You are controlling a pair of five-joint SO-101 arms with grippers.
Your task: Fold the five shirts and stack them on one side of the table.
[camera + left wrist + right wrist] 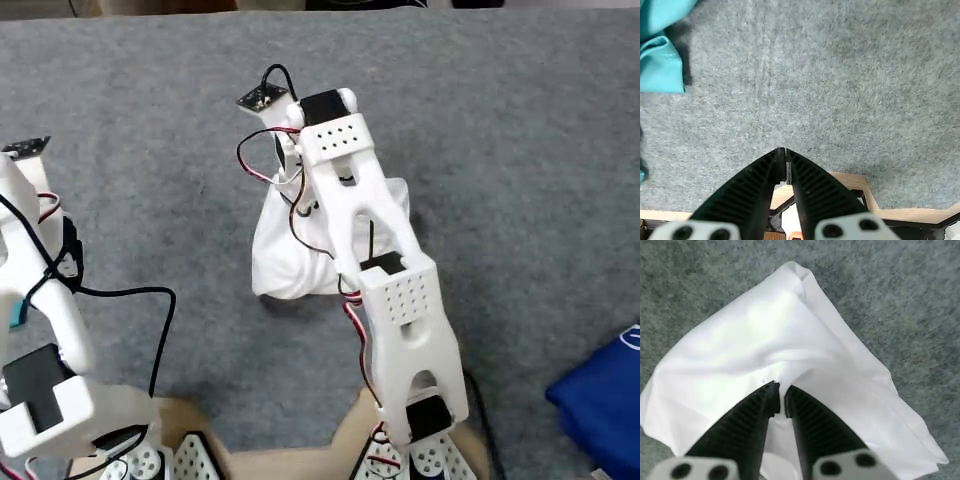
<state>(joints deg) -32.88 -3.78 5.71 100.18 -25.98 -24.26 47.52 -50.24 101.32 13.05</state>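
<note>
The white shirt (275, 255) lies bunched in a loose, crumpled heap near the middle of the grey felt-covered bench (500, 150), not yet flattened or folded. The right arm stretches out directly over it. The right tool (780, 392) is pinching a ridge of the cloth near the heap's centre, and the fabric puckers into folds that run toward the black tips. A pinch there probably serves to lift or drag the shirt so it can be spread out before any fold is made.

The left tool (785, 152) is pressed together on nothing. It hangs over bare felt well to the left of the white shirt, seemingly parked out of the way while the other arm works alone.

A teal shirt (660, 55) lies farther left of the white shirt, near the left arm. A blue shirt (605, 395) sits well to the right of the white shirt at the bench's edge, perhaps where the stack is meant to grow. The task looks to be at an early stage for this garment.
</note>
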